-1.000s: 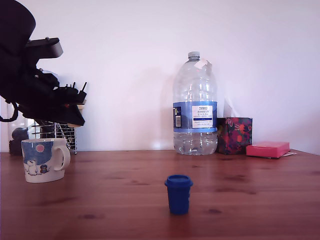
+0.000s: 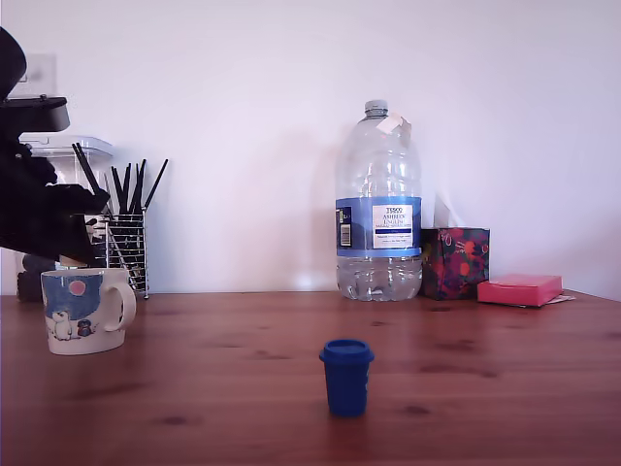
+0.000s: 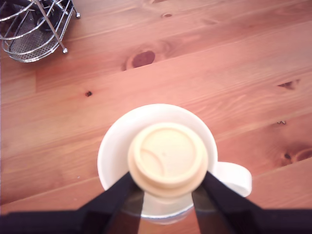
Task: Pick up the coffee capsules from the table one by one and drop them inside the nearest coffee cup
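Cream capsule [image 3: 167, 157] gripped in my gripper [image 3: 165, 187], over the mug [image 3: 108, 152] mouth; I should release straight down, without drift.

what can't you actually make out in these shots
Wrist view: the inside of the coffee cup is mostly hidden by the cream capsule held in the gripper.
Exterior view: the gripper is lost in the dark silhouette of the arm, which the left edge cuts off.
Wrist view: the wire holder is cut off by the picture's edge.
Wrist view: the blue capsule is out of frame.
Exterior view: the bottle label has print too small to read.
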{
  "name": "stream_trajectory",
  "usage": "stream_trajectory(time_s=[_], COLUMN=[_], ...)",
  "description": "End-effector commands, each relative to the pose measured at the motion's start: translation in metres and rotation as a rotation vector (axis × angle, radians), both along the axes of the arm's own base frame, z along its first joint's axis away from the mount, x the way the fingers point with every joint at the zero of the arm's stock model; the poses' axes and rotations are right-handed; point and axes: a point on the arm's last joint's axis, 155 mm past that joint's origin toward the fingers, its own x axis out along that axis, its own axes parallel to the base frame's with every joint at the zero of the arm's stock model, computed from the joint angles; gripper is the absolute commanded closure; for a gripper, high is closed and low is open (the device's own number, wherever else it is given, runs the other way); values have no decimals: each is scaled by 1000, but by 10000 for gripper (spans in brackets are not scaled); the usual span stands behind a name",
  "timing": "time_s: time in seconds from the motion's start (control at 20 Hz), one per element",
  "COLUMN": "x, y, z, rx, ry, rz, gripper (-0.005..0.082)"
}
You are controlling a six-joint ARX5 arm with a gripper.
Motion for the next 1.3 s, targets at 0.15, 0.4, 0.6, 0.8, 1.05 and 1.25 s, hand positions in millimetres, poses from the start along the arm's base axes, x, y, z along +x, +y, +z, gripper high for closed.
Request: stream_trajectory(time_s=[0.15,0.4,0.6,0.8,1.05,1.25], x=[1,1,1,1,-4,-22], y=[1,1,2,1,-8,-29], z=[4,4,4,10,38,51], rx=[-5,-4,5,2,-12,-48], ry=[-5,-5,-7,-22,-80,-67], rz=[7,8,7,4,-22,-73], gripper=[296,158,169,423,786,787])
